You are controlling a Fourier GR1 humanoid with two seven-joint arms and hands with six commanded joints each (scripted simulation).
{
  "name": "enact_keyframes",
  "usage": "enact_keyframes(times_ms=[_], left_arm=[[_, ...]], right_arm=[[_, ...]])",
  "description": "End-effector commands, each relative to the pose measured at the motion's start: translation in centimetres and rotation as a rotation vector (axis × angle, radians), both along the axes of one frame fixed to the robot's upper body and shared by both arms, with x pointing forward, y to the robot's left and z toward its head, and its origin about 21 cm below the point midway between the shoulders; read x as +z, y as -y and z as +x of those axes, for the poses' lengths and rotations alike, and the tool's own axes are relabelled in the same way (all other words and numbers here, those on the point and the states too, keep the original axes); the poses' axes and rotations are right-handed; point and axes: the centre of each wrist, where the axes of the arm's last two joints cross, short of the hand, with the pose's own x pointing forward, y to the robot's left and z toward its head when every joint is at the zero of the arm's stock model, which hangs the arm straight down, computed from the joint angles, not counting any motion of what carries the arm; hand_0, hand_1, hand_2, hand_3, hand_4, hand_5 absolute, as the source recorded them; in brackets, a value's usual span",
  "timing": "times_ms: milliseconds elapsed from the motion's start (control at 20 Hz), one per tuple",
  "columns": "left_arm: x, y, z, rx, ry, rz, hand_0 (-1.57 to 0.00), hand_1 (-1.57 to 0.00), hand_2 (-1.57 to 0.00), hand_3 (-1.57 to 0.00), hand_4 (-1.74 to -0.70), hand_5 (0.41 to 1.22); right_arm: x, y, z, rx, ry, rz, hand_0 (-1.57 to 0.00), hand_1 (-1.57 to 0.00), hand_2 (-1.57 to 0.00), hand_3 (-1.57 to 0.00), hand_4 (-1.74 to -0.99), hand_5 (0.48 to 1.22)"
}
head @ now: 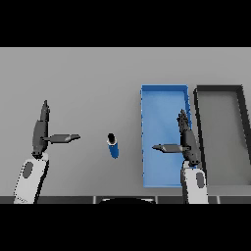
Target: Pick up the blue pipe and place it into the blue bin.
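Blue pipe [112, 145] on table [88, 78]; right hand [186, 142] over blue bin [159, 103]

— Where does the head view look from?
— From above the near edge of the grey table [98, 78], facing down and away.
— How near?
— Near enough that the table fills the scene; the blue bin [164, 95] sits right of centre. No second view shares it.

Bare test-bench or lab-type setup, not a home or kitchen. Plain grey surface [88, 78] fills the whole frame, no walls, furniture or decor visible. Only sorting gear on it: open blue bin [162, 93] right of centre, dark grey bin [218, 89] just beside it at far right, small blue pipe [113, 147] near centre.
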Motion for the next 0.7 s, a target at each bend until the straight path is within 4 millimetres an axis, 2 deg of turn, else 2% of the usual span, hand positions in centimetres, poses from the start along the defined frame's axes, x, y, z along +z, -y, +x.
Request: enact_keyframes(times_ms=[0, 250, 350, 450, 650], left_arm=[[0.0, 0.0, -0.1, -0.001, 0.006, 0.000, 0.00, 0.00, 0.00, 0.00, -1.07, 0.591], [-0.1, 0.2, -1.0, -0.006, 0.018, 0.005, 0.00, 0.00, 0.00, 0.00, -1.07, 0.591], [1.1, -2.0, -1.7, -0.274, 0.002, 0.114, 0.00, 0.00, 0.00, 0.00, -1.07, 0.590], [2.0, -2.9, -1.3, -0.367, -0.029, 0.144, 0.00, 0.00, 0.00, 0.00, -1.08, 0.587], [1.7, -3.1, -1.3, -0.416, -0.059, 0.154, 0.00, 0.00, 0.00, 0.00, -1.08, 0.600]], right_arm=[[0.0, 0.0, -0.1, -0.001, 0.002, 0.000, 0.00, 0.00, 0.00, 0.00, -1.225, 0.617], [-0.1, 0.4, -1.1, -0.005, 0.008, 0.003, 0.00, 0.00, 0.00, 0.00, -1.225, 0.617], [0.3, 1.1, -2.5, 0.097, 0.089, -0.151, 0.00, 0.00, 0.00, 0.00, -1.224, 0.618], [0.7, 1.2, -3.7, 0.132, 0.097, -0.205, 0.00, 0.00, 0.00, 0.00, -1.225, 0.620], [1.4, 1.0, -3.7, 0.131, 0.080, -0.265, 0.00, 0.00, 0.00, 0.00, -1.196, 0.609]])
